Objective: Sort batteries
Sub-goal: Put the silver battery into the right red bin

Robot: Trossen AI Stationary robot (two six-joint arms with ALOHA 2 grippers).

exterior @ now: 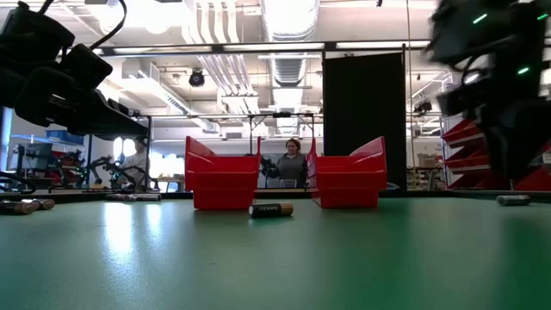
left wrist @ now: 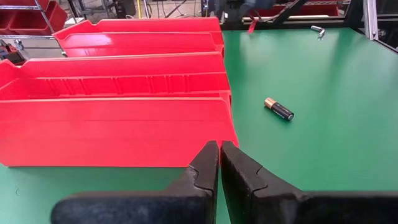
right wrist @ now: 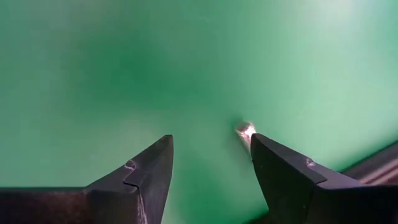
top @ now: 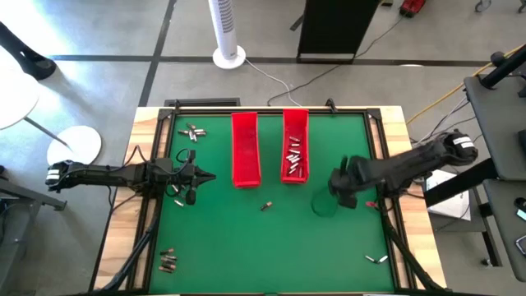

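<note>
Right end effector (right wrist: 211, 163) hovers spread over the green bench (top: 246, 238); left end effector (left wrist: 220, 163) is pinched empty. Lone battery (top: 265, 205) lies before the red trays (top: 245, 150): light, rigid, slippery, probably best pinched midway.
</note>
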